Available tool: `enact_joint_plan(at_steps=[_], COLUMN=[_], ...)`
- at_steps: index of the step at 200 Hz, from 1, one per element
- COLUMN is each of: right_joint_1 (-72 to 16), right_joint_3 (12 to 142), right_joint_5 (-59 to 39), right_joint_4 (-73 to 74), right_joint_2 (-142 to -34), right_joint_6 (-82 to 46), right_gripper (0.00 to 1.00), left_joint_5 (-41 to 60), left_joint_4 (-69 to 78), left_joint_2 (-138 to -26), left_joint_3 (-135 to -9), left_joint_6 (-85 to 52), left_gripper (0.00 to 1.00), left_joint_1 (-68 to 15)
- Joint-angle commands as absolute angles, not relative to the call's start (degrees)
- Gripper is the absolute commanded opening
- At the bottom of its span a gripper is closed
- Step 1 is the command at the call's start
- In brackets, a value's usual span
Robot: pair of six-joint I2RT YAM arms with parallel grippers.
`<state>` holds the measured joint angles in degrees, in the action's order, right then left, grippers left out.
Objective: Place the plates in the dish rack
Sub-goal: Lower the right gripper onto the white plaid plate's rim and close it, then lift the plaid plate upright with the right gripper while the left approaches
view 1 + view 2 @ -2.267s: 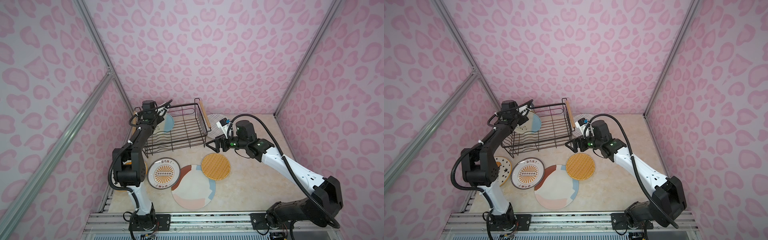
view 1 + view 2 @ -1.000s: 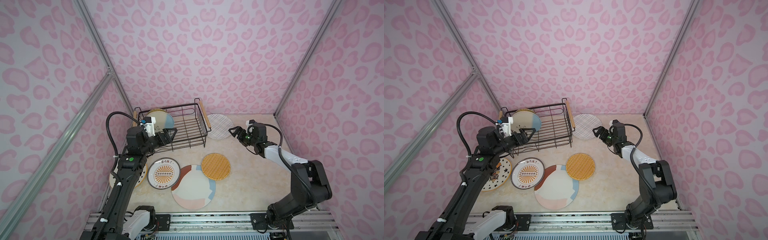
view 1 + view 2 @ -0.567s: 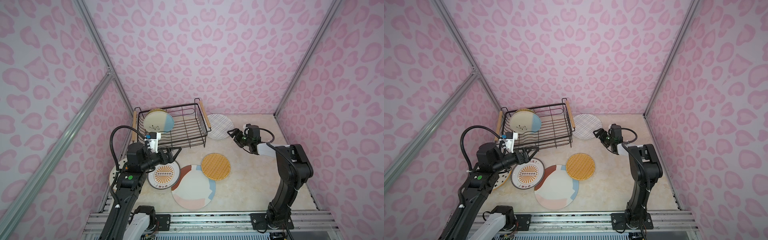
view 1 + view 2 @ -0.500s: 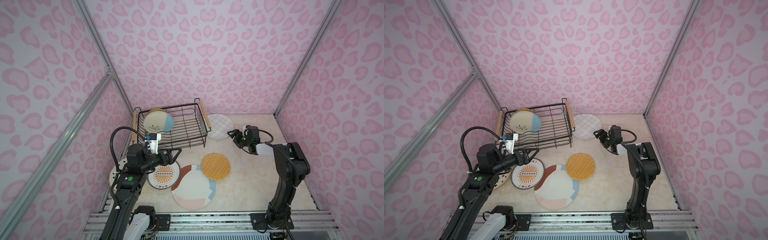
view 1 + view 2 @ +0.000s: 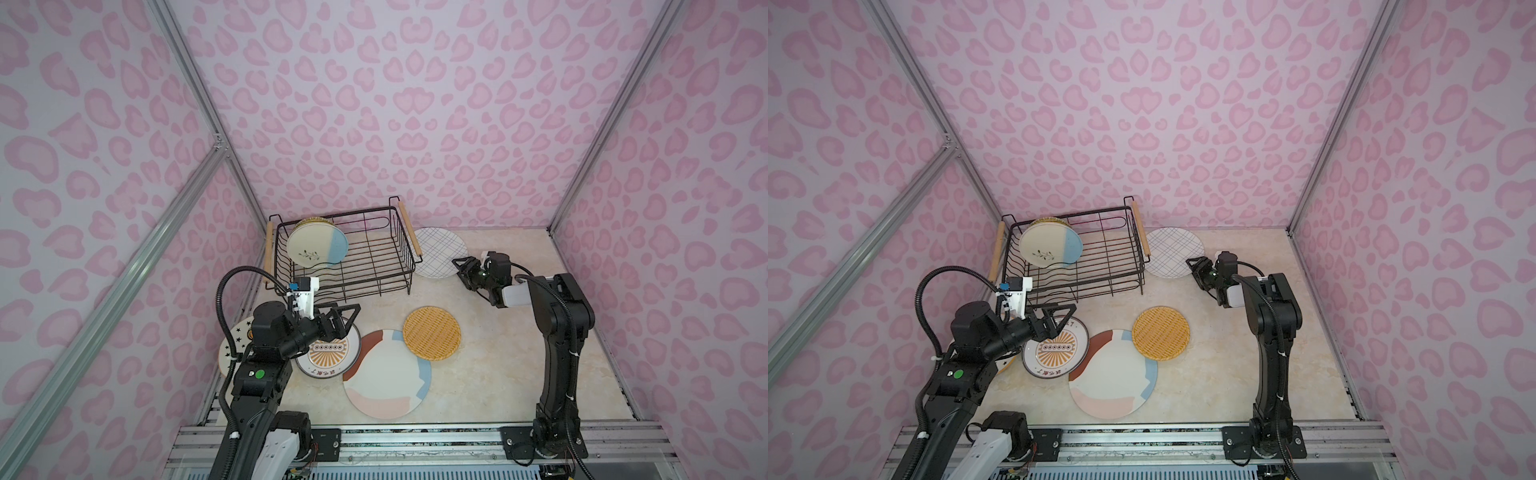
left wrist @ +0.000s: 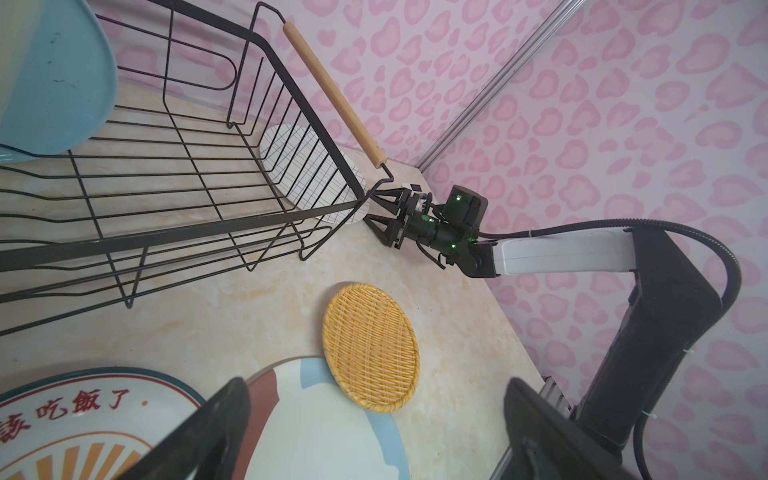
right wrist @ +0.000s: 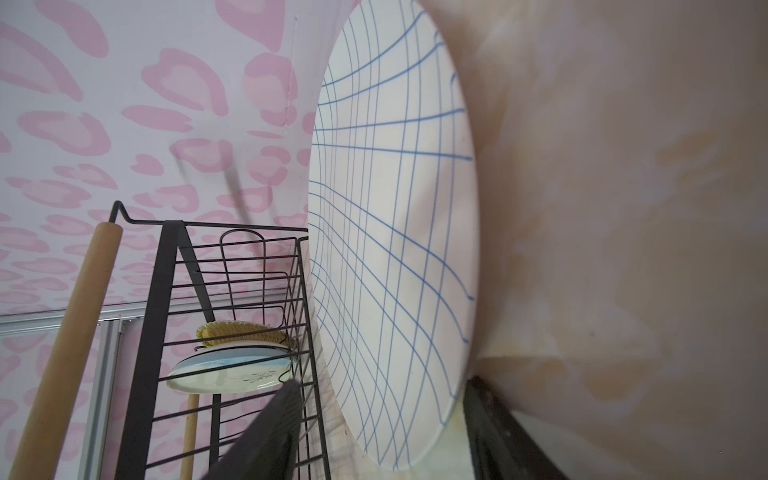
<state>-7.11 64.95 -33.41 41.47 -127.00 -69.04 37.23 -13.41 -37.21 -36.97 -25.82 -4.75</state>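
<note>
Two plates stood in the dish rack [image 5: 409, 235] with the blue-cream plate [image 5: 316, 249] foremost. The left pincer [image 5: 347, 320] had let go there and drawn back, jaws wide apart, over the sunburst plate [image 5: 328, 357]. The right pincer [image 5: 459, 266] had swung to the grid plate [image 5: 440, 253], flat on the bench [image 5: 498, 365] at the rack's 3 o'clock. Its jaws were narrowing astride the plate's 4 o'clock rim but not yet clamped — we judged that pickup next.

Left arm raised high, left gripper [image 5: 352, 318] fingers spread wide; right arm stands tall, elbow folded, right gripper [image 5: 458, 269] fingers parted.
</note>
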Motion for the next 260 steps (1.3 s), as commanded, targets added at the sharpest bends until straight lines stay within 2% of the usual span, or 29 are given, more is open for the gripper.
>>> enact_joint_plan(at_steps=[1, 64, 92, 111, 167, 205, 260], right_joint_1=[-7.29, -7.6, -7.73, -7.67, -7.32, -6.13, -0.53], right_joint_3=[65.4, 67.38, 68.2, 68.52, 68.84, 66.99, 54.73], right_joint_5=[-31.8, -30.76, -30.85, -30.85, -31.69, -32.45, -32.72], right_joint_4=[40.42, 41.86, 42.17, 42.19, 44.91, 46.38, 50.92], right_joint_2=[-129.22, -132.98, -133.88, -134.44, -134.12, -131.4, -119.32], right_joint_6=[-73.31, -77.2, -77.43, -77.39, -76.47, -75.72, -74.93], right_gripper=[0.6, 0.5, 0.42, 0.35, 0.03, 0.0, 0.0], left_joint_5=[36.21, 35.34, 35.17, 34.98, 34.63, 34.28, 33.67], left_joint_4=[-11.0, -9.85, -9.77, -9.67, -9.67, -9.76, -9.33], left_joint_2=[-37.0, -36.39, -36.41, -36.3, -36.3, -36.31, -36.3], left_joint_3=[-36.65, -35.61, -35.64, -35.68, -35.68, -35.67, -35.42], left_joint_6=[-25.14, -25.24, -25.14, -25.14, -24.99, -24.71, -25.03], left_gripper=[0.97, 0.97, 0.97, 0.97, 0.97, 0.97, 0.97], left_joint_1=[-4.74, -4.72, -4.74, -4.75, -4.73, -4.7, -4.67])
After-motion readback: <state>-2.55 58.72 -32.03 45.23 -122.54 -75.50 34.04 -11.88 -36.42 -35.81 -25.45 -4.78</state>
